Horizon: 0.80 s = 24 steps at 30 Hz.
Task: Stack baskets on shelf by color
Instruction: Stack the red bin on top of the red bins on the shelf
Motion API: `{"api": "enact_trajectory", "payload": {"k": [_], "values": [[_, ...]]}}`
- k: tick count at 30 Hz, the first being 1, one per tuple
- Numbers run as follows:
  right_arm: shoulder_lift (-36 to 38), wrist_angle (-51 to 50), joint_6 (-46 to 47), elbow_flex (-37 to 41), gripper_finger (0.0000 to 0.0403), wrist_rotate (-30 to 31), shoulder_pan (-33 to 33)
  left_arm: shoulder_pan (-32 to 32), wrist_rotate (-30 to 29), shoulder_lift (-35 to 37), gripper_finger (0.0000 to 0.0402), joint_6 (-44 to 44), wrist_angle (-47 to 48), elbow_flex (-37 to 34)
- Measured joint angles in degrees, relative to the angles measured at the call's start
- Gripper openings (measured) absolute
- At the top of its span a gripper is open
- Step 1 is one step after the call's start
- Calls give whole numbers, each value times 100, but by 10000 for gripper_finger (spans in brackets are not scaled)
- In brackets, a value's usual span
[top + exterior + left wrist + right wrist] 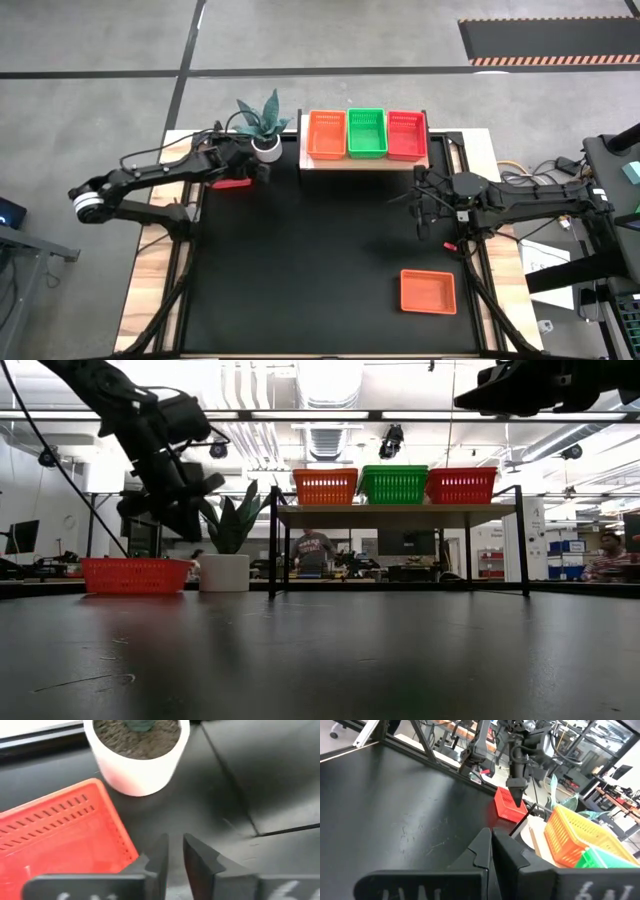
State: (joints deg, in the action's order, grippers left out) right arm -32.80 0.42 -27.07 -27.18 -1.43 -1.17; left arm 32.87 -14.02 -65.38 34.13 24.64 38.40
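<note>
A red basket (pixel 232 184) rests by its bottom on the black table, next to a white plant pot (pixel 265 146); it also shows in the left wrist view (pixel 60 840). My left gripper (pixel 175 845) hovers just beside and above the basket's right end (pixel 190 525), its fingers a narrow gap apart and holding nothing. On the pale-wood shelf (pixel 363 162) stand an orange basket (pixel 326 134), a green basket (pixel 366 132) and a red basket (pixel 406 134). Another orange basket (pixel 428 291) lies on the table at the near right. My right gripper (pixel 491 837) is shut and empty, up above the table before the shelf's right end (pixel 422 203).
The potted plant (pixel 232 550) stands close to the left gripper and the red basket, left of the shelf. The shelf's black legs (pixel 273 545) stand on the table's far part. The black table's middle (pixel 320 260) is bare. People show in the room beyond the table (pixel 312 550).
</note>
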Motion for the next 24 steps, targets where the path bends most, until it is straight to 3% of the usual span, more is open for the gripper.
{"api": "enact_trajectory", "payload": {"k": [7, 10, 24], "values": [[2, -15, 0, 0, 9, 6, 0, 30, -858, -243, 108, 11, -13, -27], [2, -15, 0, 0, 9, 6, 0, 30, -894, -342, 127, 7, -18, -17], [2, -15, -17, 0, 9, 8, 0, 40, -778, -1071, 134, 176, -14, -43]]}}
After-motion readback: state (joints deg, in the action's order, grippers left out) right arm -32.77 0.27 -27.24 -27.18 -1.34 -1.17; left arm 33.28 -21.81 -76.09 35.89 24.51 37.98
